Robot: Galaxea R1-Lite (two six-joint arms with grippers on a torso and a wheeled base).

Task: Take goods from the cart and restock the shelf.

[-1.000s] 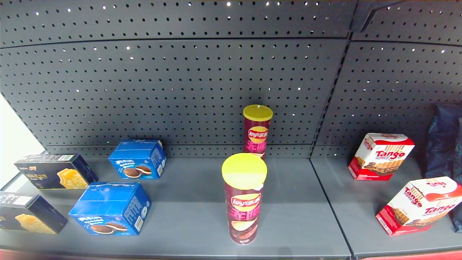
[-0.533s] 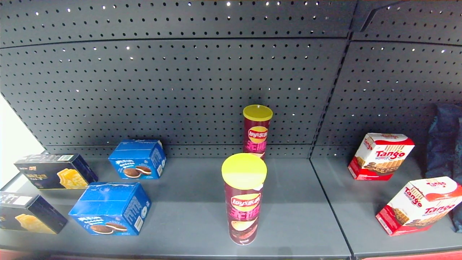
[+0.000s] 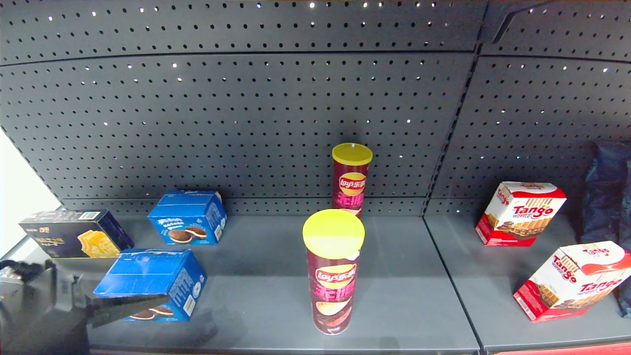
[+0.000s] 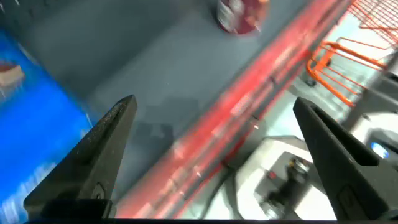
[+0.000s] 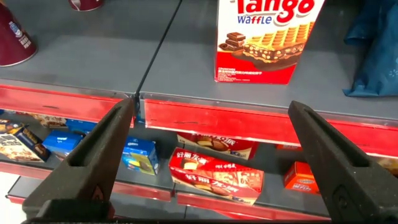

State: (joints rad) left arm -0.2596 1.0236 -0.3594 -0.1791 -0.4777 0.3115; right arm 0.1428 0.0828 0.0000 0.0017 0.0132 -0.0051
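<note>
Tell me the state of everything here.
Front chip can: upright, lid on.
Rear chip can: upright, lid on.
Front blue cookie box: closed, lying flat.
Rear blue cookie box: closed, lying flat.
Dark cracker box: closed, lying flat.
Front wafer box: closed, standing.
Rear wafer box: closed, standing.
Left tool: open, empty.
Right tool: open, empty.

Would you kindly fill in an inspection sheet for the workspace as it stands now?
Surface: grey shelf, partly stocked.
Job's things: front chip can and rear chip can upright; front cookie box, rear cookie box; cracker box; rear wafer box, front wafer box; orange cart, blurred.
Clutter: dark blue bags at the shelf's right end.
Grippers: left gripper open, empty, by the front cookie box; right gripper open, empty, before the red shelf edge.
Cables: a dark one by the white machine below the shelf edge.
Surroundings: pegboard back panel; stocked lower shelf.
</note>
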